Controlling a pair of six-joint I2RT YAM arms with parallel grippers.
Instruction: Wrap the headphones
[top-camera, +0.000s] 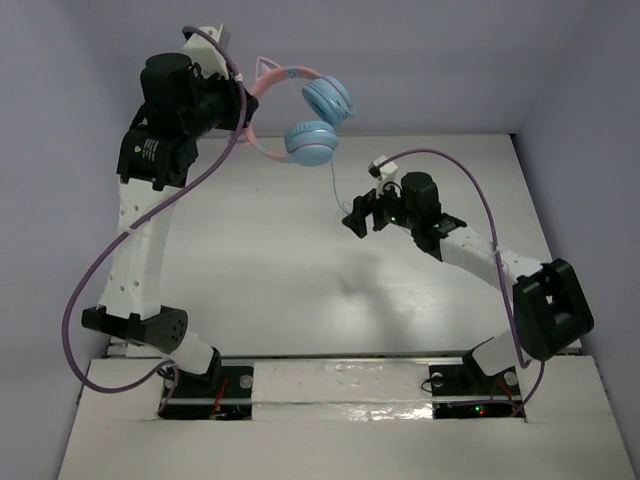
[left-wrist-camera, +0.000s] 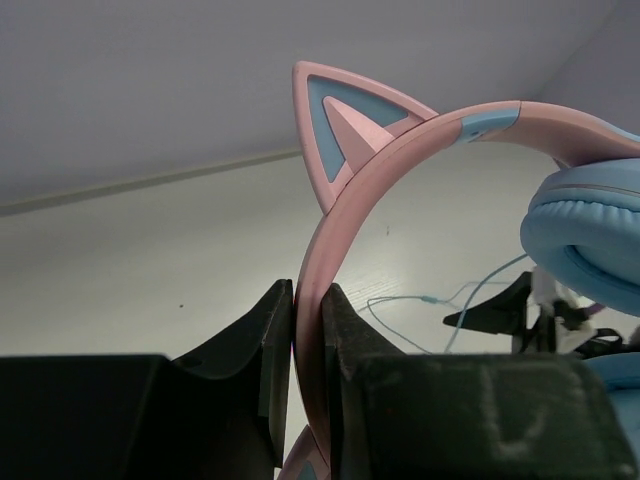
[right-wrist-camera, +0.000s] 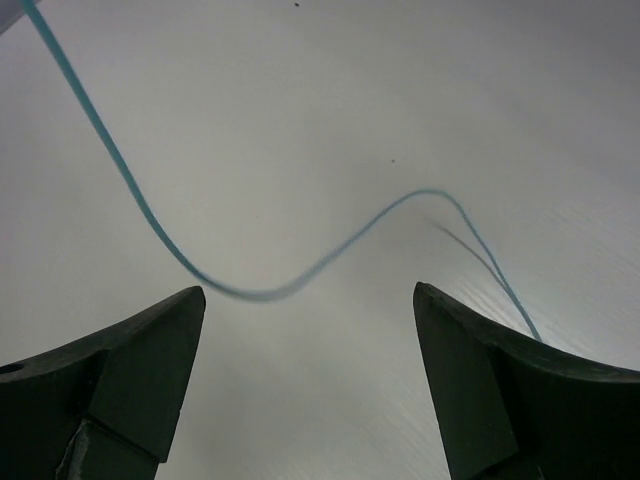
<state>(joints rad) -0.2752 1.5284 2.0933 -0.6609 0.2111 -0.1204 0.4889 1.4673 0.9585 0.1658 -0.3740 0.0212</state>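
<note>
Headphones in L hand, R hand spread nr cable

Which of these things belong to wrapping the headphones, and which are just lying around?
Job: headphones, their light-blue cable, left gripper clamping the headband, right gripper open near the cable.
Just there: purple robot cables, table.
</note>
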